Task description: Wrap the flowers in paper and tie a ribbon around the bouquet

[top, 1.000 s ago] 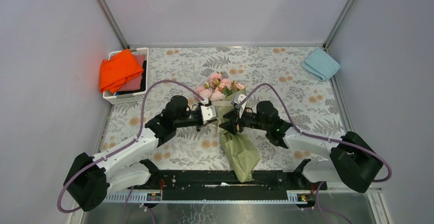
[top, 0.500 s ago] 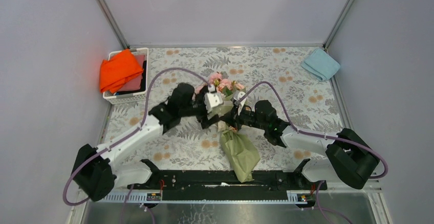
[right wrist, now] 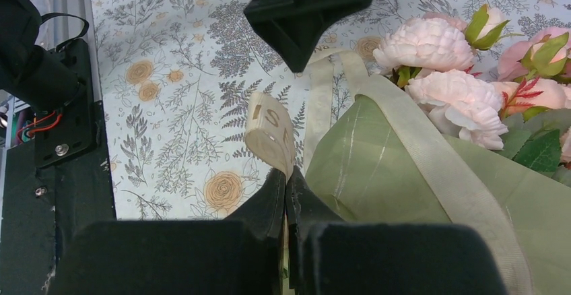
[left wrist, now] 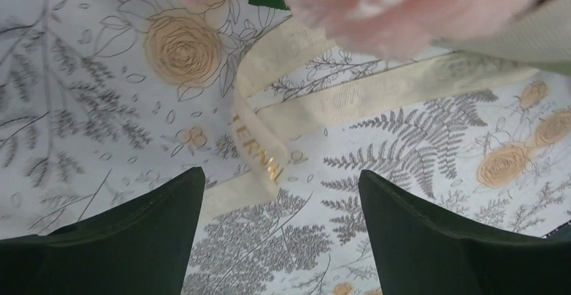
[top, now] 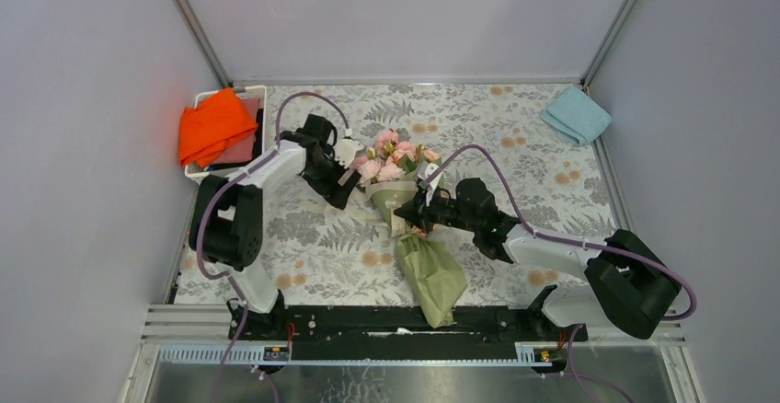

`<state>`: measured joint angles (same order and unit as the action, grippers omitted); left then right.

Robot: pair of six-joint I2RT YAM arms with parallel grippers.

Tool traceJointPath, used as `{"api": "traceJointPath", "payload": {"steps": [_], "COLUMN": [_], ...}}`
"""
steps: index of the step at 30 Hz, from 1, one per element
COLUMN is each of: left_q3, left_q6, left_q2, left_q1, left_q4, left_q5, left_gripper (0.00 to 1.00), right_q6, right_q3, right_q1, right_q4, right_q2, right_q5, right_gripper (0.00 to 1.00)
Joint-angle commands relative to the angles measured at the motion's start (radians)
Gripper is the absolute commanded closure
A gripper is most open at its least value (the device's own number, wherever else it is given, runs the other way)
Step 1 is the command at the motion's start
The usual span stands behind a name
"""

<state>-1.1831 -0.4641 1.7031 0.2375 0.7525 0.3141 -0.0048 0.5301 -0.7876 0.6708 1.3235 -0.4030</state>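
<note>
Top external view gives us the bouquet (top: pixel 418 251) lying across the middle of the flower-print surface (top: pixel 303 247). Its pink flowers (top: pixel 391 156) point toward 12 o'clock, and the tail of its olive-green paper (top: pixel 440 288) points toward 6 o'clock, reaching the near edge.

The right pincer (top: pixel 408 216) comes in from 4 o'clock to the bouquet's waist. In its wrist view we see its jaws pressed fully together on the cream ribbon (right wrist: pixel 269 130), with a short lettered end curling up just above the fingertips. A wider stretch of the same band lies slantwise across the paper, below the blooms.

The left pincer (top: pixel 346 180) sits at 9 o'clock of the flowers, just beside them. From its wrist camera we see its jaws spread wide with nothing between them. Beyond them a folded length of ribbon with gold lettering lies on the surface, and a blurred pink bloom fills the 12 o'clock edge. We cannot tell whether its fingers touch the surface.

At 10 o'clock an orange cloth (top: pixel 213 125) rests on a white basket (top: pixel 223 178). At 2 o'clock lies a light blue folded cloth (top: pixel 577 114), well apart from the bouquet.
</note>
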Motion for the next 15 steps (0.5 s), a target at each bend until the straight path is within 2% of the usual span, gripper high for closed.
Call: {"api": "traceJointPath", "payload": {"steps": [1, 5, 8, 9, 10, 11, 13, 15], "left_q3": [-0.029, -0.026, 0.004, 0.012, 0.015, 0.006, -0.031, -0.046], "left_q6": [0.046, -0.061, -0.121, -0.137, -0.156, -0.174, -0.281, -0.505], "left_q2": [0.077, 0.113, 0.123, 0.123, 0.122, 0.117, 0.083, -0.024], "left_q1": [0.009, 0.008, 0.008, 0.008, 0.009, 0.008, 0.008, 0.009], "left_q4": [-0.06, -0.08, -0.051, -0.031, -0.006, 0.037, 0.191, 0.403], "left_q5": [-0.044, -0.069, -0.056, -0.031, -0.002, 0.03, 0.119, 0.228], "left_gripper": [0.11, 0.27, 0.55, 0.69, 0.9, 1.0, 1.0, 1.0], "right_q6": [-0.031, -0.039, -0.046, -0.044, -0.04, -0.035, -0.019, 0.011], "right_q3": [0.039, 0.053, 0.063, 0.067, 0.075, 0.086, 0.123, 0.165], "right_q1": [-0.007, -0.007, -0.007, -0.007, -0.006, -0.006, -0.003, 0.005], "right_q4": [0.017, -0.015, -0.029, -0.033, -0.042, -0.056, -0.111, -0.161], "right_q2": [-0.017, -0.023, -0.021, -0.02, -0.019, -0.015, -0.006, 0.005], "right_q5": [0.019, 0.016, 0.026, 0.033, 0.037, 0.038, 0.03, 0.029], "right_gripper": [1.0, 1.0, 1.0, 1.0, 1.0, 1.0, 1.0, 1.0]}}
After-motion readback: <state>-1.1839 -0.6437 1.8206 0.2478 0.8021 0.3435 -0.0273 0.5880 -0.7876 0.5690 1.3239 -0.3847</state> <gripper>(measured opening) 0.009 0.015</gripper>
